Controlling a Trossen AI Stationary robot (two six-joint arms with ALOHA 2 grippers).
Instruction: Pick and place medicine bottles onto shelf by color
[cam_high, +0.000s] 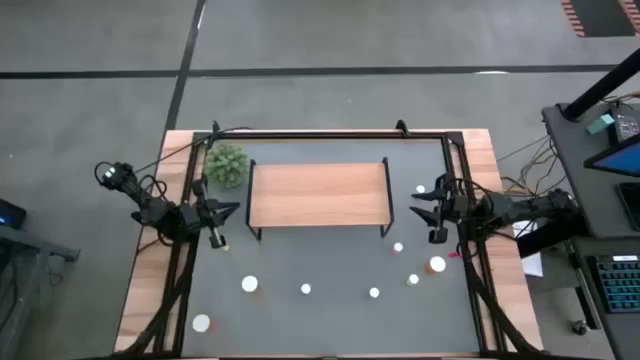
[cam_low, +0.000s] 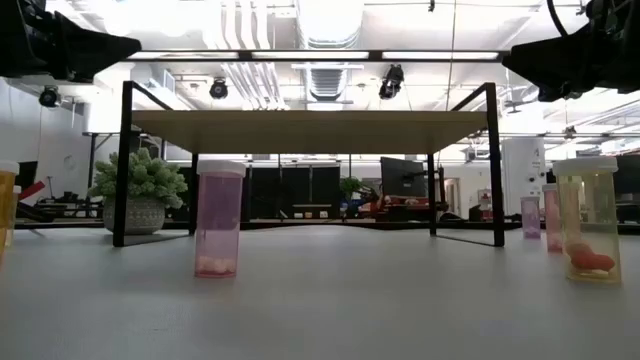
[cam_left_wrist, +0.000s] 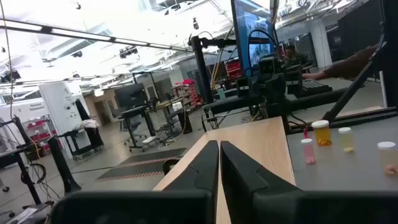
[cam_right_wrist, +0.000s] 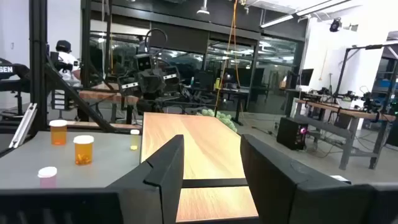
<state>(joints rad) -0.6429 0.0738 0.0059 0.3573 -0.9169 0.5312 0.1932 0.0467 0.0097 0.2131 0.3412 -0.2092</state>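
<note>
From above I see my left gripper (cam_high: 232, 209) hanging just off the left end of the shelf (cam_high: 318, 194), fingers pressed together with nothing between them; its wrist view shows the two dark fingers (cam_left_wrist: 205, 165) meeting edge to edge, pointed along the shelf's board. Behind that gripper, toward the table's far corner, sits the green plant ball (cam_high: 227, 164). On the near side of it, white-capped bottles stand scattered across the grey table (cam_high: 330, 320): one (cam_high: 249, 285) close in front, another (cam_high: 202, 323) farther toward the near edge, then one (cam_high: 305, 290) and one (cam_high: 374, 293) along the middle.

My right gripper (cam_high: 418, 206) hovers just off the shelf's right end, fingers apart and empty, facing the left one across the board. Near it, on the table's near side, stand a small bottle (cam_high: 398, 247), another (cam_high: 412, 281) and a larger orange one (cam_high: 437, 265). One more bottle (cam_high: 421, 190) stands just on its far side. The shelf top is bare wood.
</note>
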